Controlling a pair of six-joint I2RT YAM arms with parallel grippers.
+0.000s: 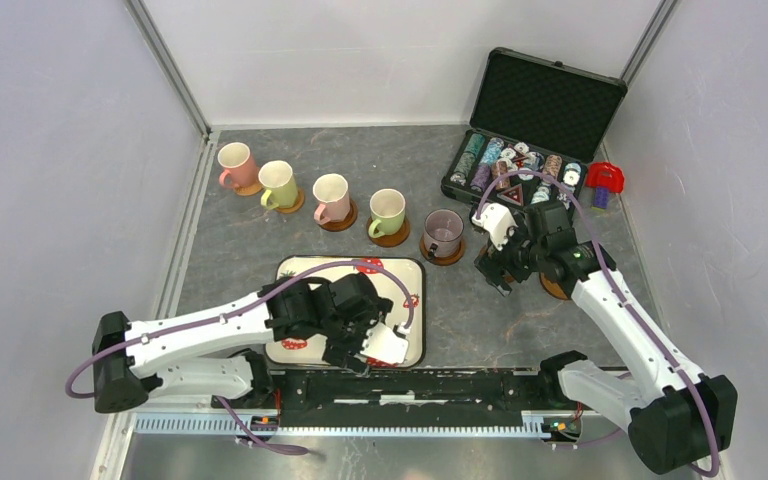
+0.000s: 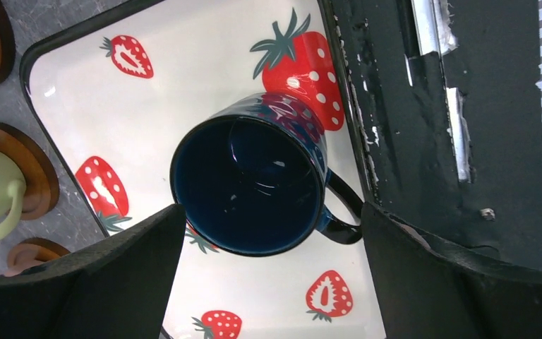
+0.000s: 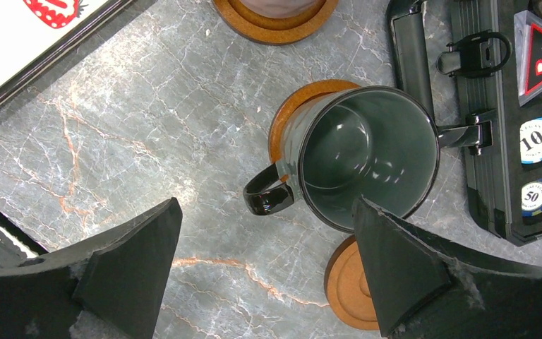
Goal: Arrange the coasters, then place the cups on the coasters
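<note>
one dark blue cup (image 2: 247,187) stands straight under my wide-open left gripper (image 2: 272,212), handle pointing to the tray (image 2: 183,78) rim.

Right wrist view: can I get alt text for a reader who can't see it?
A dark grey-green mug stands upright on an orange-brown coaster, just beyond the right-hand finger of the open right gripper. A second, bare coaster lies just below it in the picture, and a poker-chip case runs along the right edge.
</note>
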